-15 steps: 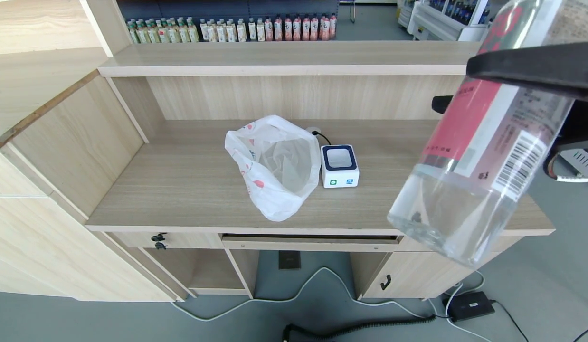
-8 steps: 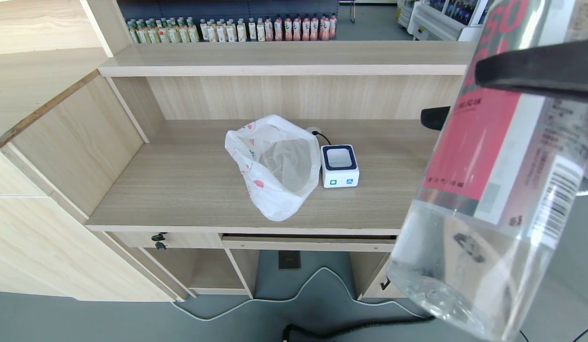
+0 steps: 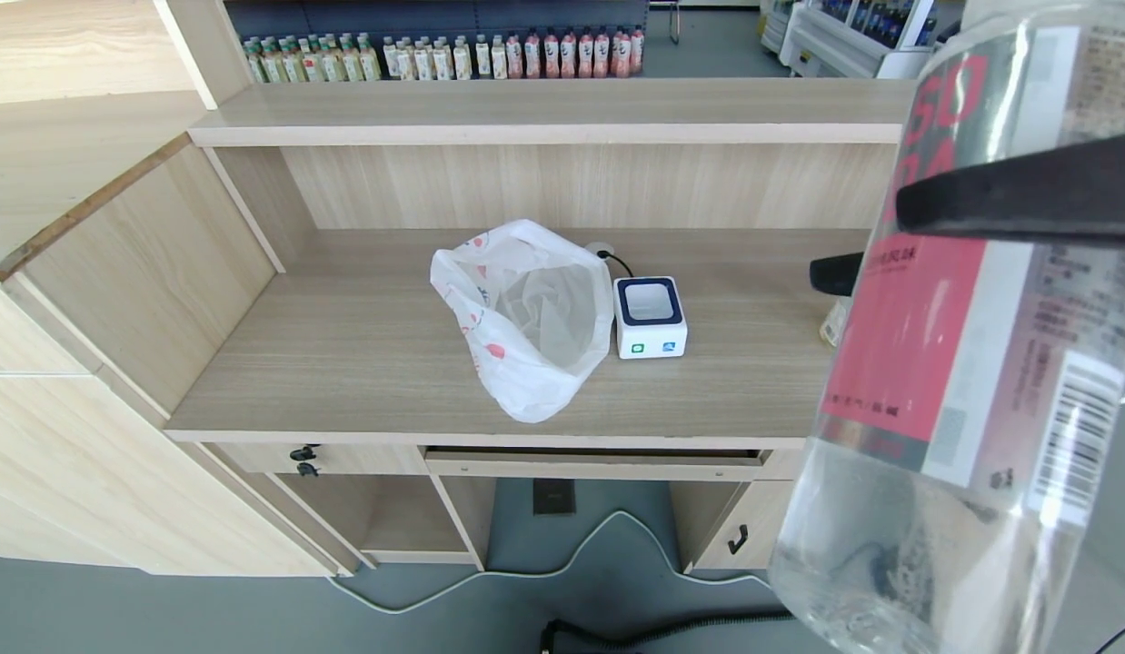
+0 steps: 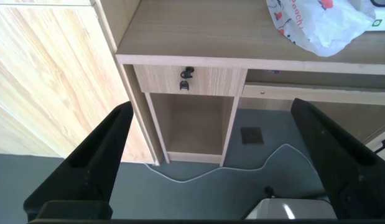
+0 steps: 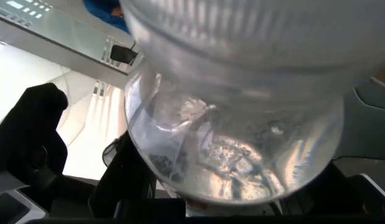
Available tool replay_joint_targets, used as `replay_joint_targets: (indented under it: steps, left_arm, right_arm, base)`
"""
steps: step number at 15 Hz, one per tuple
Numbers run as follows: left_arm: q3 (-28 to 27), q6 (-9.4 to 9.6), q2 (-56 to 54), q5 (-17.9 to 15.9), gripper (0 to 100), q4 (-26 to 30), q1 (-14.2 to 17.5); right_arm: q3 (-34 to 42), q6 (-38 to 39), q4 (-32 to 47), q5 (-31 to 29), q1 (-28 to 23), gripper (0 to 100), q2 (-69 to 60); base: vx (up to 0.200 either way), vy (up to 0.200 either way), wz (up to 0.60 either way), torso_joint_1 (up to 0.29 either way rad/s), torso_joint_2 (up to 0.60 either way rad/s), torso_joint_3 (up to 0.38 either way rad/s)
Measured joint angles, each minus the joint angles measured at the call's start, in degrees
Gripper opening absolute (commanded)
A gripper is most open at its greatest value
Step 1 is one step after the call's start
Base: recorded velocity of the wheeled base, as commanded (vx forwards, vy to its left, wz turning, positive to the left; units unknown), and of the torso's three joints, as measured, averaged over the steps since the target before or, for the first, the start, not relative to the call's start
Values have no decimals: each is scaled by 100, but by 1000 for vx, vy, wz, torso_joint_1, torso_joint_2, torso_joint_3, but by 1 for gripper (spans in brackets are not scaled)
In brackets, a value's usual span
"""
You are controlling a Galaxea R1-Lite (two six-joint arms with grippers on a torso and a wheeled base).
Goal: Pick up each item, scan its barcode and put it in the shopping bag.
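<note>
Closest to the head camera, far right: clear bottle (image 3: 962,381) with pink-and-white label, held up in the air, slightly tilted, base lowest, top cut off by the frame edge. Its barcode (image 3: 1076,427) is on the side facing the camera. Right gripper (image 3: 890,238) is clamped on the bottle's upper body, one black finger (image 3: 1026,195) across the front and the other poking out behind its left edge. In the right wrist view the bottle's capped top sits right at the lens. Left gripper (image 4: 211,162) is low in front of the counter, over the grey floor, fingers (image 4: 86,168) spread wide with nothing between them. Wooden counter (image 3: 344,363) next: white shopping bag (image 3: 526,313) lies near the middle, mouth open toward the camera. The white scanner (image 3: 651,316) is just beside the bag on its right, its cable running off behind. The bottle is well apart from both. Far back, a row of drink bottles (image 3: 444,56) on a store shelf.
</note>
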Motion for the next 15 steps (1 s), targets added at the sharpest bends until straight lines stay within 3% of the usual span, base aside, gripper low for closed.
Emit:
replay_joint_targets:
  steps: [7, 10, 12, 15]
  left_arm:
    - [0, 0, 0, 0, 100, 0, 0]
    - [0, 0, 0, -2, 100, 2, 0]
    - [0, 0, 0, -2, 100, 0, 0]
    - [0, 0, 0, 0, 100, 0, 0]
  right_arm:
    - [2, 6, 49, -2, 2, 0, -77]
    - [21, -180, 24, -323, -49, 0, -102]
    - [-30, -859, -41, -645, -346, 0, 5]
    - [2, -2556, -345, -957, -1432, 0, 341]
  base:
    - [0, 0, 0, 0, 0, 0]
    - [0, 0, 0, 0, 0, 0]
    - [0, 0, 0, 0, 0, 0]
    - [0, 0, 0, 0, 0, 0]
